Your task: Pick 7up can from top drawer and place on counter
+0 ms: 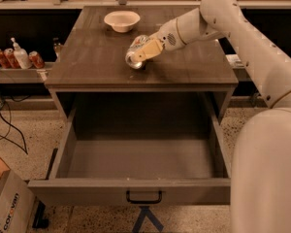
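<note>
The 7up can (135, 52), silvery with a pale label, lies tilted in my gripper (141, 55) just above or on the counter (97, 62), near its middle. My gripper's tan fingers (148, 50) are opening around the can, and the white arm reaches in from the right. The top drawer (140, 193) is pulled fully open below the counter, its inside bare, with a small black handle on its front panel.
A white bowl (121, 20) stands at the back of the counter. Red cans (5, 58) and a white pump bottle (20, 55) sit on the low left shelf. A cardboard box (7, 208) and cables lie on the floor at the left.
</note>
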### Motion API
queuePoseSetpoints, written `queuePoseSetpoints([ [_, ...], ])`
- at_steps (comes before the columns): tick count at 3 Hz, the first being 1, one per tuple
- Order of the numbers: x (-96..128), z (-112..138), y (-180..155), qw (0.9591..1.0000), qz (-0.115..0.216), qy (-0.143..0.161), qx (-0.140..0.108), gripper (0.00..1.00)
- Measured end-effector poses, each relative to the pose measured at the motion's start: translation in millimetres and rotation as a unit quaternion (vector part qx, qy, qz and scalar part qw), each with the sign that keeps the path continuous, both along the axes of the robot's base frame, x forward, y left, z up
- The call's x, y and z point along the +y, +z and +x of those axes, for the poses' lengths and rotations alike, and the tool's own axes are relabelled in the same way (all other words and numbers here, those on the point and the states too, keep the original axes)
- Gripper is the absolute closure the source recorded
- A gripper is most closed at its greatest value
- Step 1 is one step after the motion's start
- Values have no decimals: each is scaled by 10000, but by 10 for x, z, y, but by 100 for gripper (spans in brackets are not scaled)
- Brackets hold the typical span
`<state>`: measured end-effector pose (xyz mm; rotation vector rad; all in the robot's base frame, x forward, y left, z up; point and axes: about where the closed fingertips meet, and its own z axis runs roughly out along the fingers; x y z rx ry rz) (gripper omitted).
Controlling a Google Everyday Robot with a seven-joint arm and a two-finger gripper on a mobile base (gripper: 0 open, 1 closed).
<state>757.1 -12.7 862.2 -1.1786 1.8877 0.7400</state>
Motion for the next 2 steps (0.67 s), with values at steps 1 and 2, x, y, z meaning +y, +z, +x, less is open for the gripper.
queuePoseSetpoints([
  [1,32,0,-22,10000,0,22,17,11],
  [2,56,0,-39,10000,2,40,30,0],
])
